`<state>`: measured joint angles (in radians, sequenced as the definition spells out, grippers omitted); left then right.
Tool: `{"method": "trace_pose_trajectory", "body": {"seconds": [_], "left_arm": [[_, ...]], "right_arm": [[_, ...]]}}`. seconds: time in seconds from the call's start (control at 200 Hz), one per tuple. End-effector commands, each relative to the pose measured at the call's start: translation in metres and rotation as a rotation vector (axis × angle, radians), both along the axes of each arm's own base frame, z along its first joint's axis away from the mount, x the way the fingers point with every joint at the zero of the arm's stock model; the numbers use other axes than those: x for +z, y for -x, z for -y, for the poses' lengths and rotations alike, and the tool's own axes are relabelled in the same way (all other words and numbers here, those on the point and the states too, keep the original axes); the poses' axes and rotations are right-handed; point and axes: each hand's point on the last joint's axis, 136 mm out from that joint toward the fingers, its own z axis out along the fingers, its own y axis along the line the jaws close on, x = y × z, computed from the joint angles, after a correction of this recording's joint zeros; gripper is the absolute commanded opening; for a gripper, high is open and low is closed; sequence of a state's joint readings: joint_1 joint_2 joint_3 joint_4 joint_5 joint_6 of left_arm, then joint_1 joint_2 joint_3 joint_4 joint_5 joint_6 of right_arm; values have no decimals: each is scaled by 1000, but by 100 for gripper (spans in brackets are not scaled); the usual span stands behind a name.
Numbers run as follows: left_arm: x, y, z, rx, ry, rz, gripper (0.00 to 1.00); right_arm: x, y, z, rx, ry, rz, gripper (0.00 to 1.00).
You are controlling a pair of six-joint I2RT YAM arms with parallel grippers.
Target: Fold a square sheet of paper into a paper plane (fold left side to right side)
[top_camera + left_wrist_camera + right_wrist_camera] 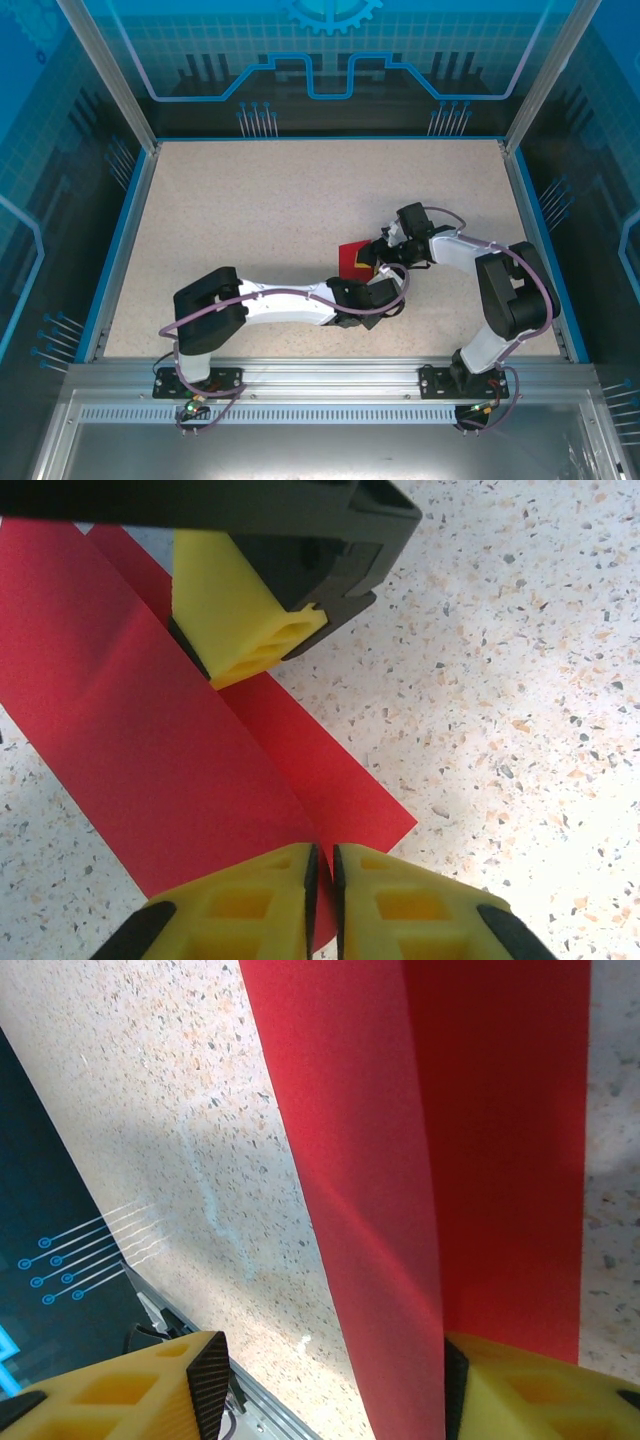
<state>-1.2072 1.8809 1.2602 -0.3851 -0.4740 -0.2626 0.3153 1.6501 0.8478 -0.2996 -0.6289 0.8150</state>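
The square sheet of paper [353,260], partly folded, is noted flat on the surface [250,200] right of its centre, one edge pinched in the closed left hand [322,880], the opposite side pressed by one finger of the open right hand [330,1370].
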Motion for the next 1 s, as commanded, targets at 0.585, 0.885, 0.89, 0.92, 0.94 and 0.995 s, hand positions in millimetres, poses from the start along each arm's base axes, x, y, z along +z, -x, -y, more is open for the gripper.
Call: {"method": "trace_pose_trajectory", "body": {"seconds": [0.585,0.885,0.89,0.92,0.94,0.995], "left_arm": [[14,-1,-12,67,193,-150,0],[14,-8,-26,145,332,-250,0],[14,-9,-26,146,336,-250,0],[14,-10,-28,152,346,-260,0],[13,-11,-29,158,354,-267,0],[13,-13,-34,174,373,-279,0]], "right_arm": [[52,-28,-1,27,-2,207,72],[75,-25,34,-77,52,343,88],[75,-25,35,-79,53,344,88],[73,-21,38,-82,56,344,88],[73,-19,40,-84,61,344,88],[66,-11,46,-79,86,331,81]]}}
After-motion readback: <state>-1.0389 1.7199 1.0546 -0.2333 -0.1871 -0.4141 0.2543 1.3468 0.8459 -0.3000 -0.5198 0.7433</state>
